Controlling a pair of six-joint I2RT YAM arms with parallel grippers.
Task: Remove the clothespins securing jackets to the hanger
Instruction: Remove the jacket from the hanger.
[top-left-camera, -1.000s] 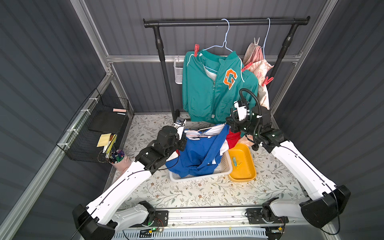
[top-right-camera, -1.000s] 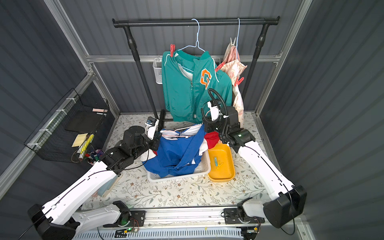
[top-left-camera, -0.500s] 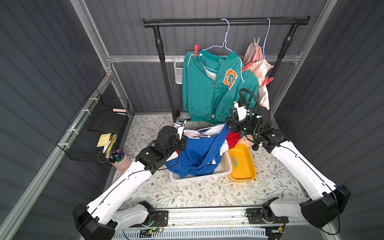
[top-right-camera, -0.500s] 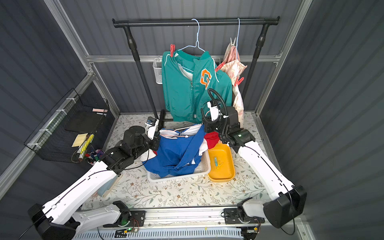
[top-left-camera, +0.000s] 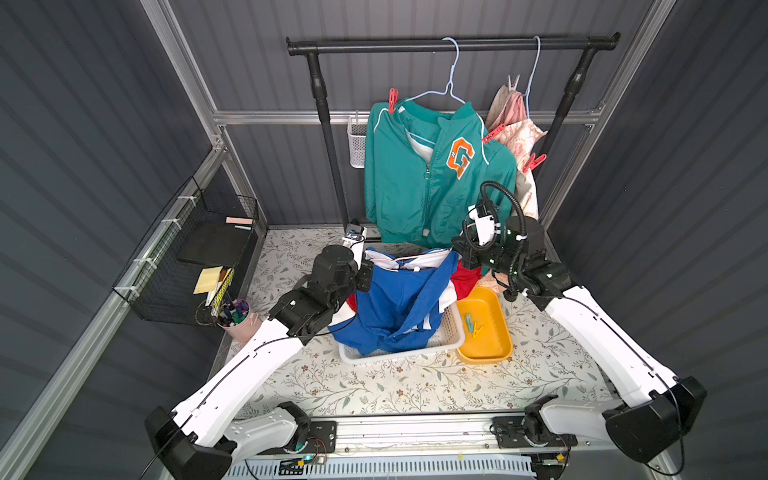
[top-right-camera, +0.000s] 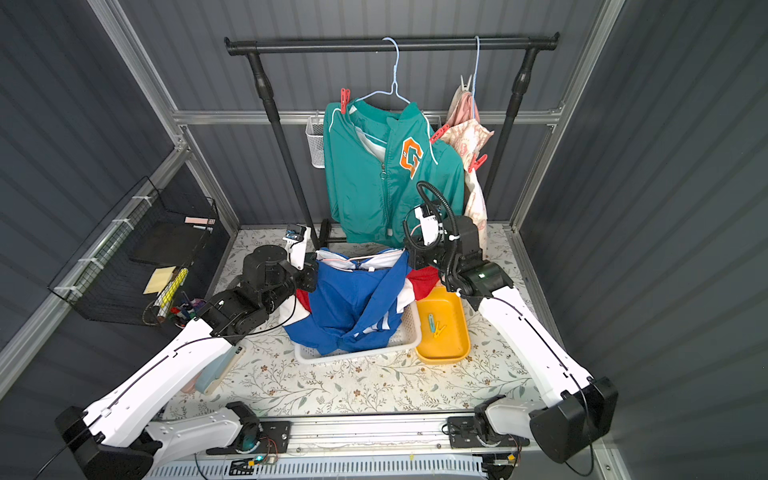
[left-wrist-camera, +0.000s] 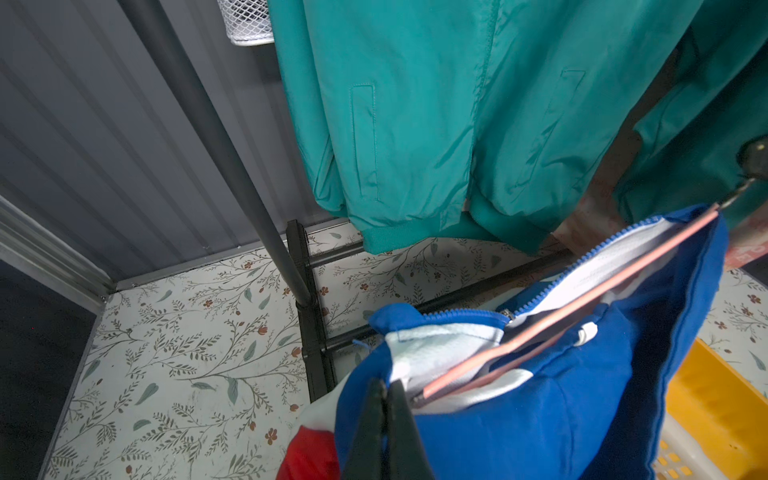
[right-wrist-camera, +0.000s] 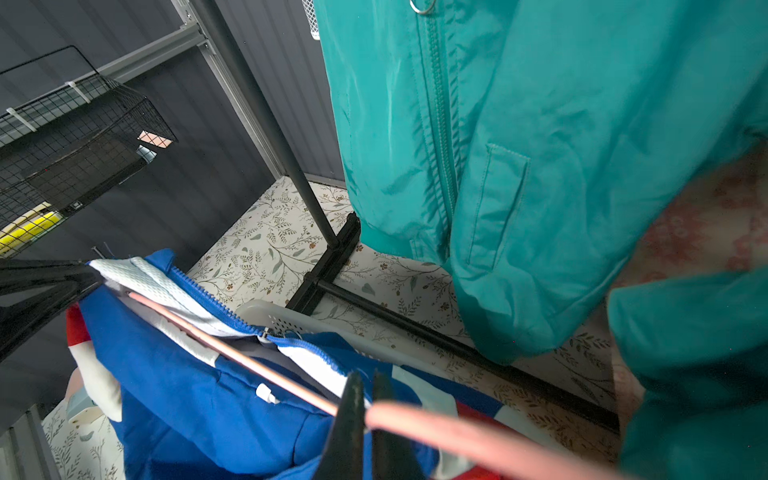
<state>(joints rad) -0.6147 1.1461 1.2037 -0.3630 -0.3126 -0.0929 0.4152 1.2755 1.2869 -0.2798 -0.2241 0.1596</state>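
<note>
Holding blue jacket (top-left-camera: 395, 299) slung on hanger (right-wrist-camera: 457, 432) over basket (top-left-camera: 446, 334), table centre. Left gripper (left-wrist-camera: 386, 390) pinching jacket shoulder at 9 o'clock end, right gripper (right-wrist-camera: 368, 386) clamping hanger at 3 o'clock. Red pins (top-left-camera: 392, 99) biting teal jacket (top-left-camera: 407, 178) and cream jacket (top-left-camera: 523, 137), 12 o'clock. Pins likely light, stiff, springy; squeezing tail ends advised. Fabric soft, slippery.

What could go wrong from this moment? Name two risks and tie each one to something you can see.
1. The left gripper pinches only the edge of the blue jacket, while the right gripper clamps the pink hanger. Pulling them apart could let the fabric slip, so the jacket drops partly outside the white basket.
2. The right gripper sits close to the teal jacket at its hem, so lifting might snag it.
</note>
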